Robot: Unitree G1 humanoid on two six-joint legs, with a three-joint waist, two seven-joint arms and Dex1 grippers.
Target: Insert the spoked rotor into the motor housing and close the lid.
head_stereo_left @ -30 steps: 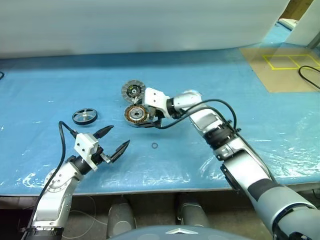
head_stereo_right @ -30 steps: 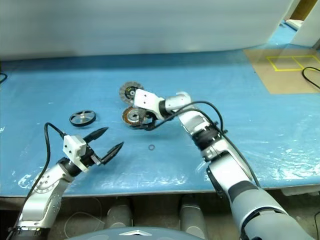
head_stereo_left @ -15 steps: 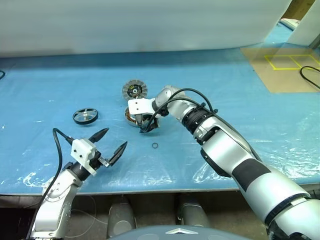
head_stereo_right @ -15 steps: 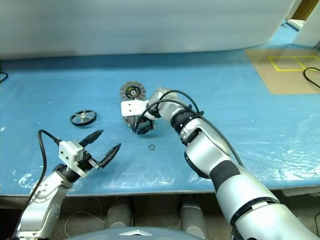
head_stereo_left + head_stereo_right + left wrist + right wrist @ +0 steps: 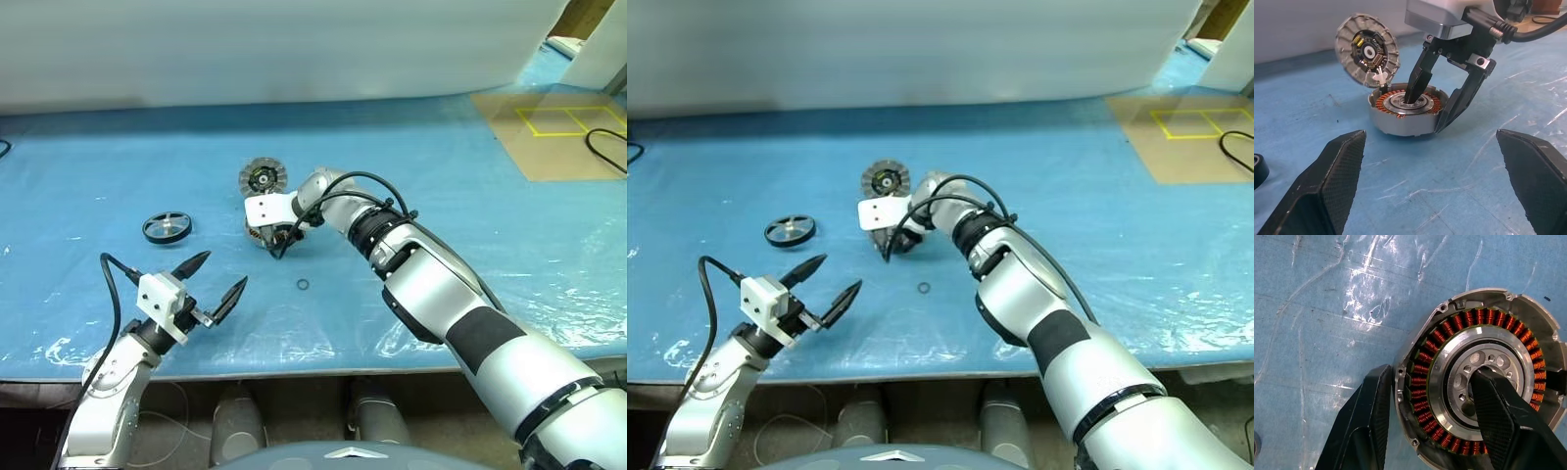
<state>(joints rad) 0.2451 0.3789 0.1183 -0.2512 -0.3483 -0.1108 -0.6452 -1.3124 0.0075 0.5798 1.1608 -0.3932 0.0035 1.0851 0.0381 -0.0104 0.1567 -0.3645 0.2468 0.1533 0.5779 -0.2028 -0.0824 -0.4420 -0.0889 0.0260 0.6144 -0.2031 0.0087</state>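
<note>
The motor housing [image 5: 1400,123], a round metal shell with copper windings [image 5: 1474,323], sits mid-table. My right gripper [image 5: 1425,113] points down over it, one finger in the central hub and the other against the outer wall, closing on the winding ring. The lid [image 5: 263,177] stands tilted up at the housing's far rim, silver-segmented face showing. Well left of the housing, the spoked rotor [image 5: 167,227] lies flat. My left gripper [image 5: 225,269] hovers open and empty near the front edge, pointing toward the housing.
A small black ring [image 5: 303,285] lies on the blue sheet just in front of the housing. A brown board with yellow tape [image 5: 558,132] and a black cable [image 5: 607,147] are at the far right. A pale wall runs along the table's back.
My right gripper has turned downward and lowered onto the housing, and its fingers have drawn in around the winding ring. The left gripper has stayed in place, open.
</note>
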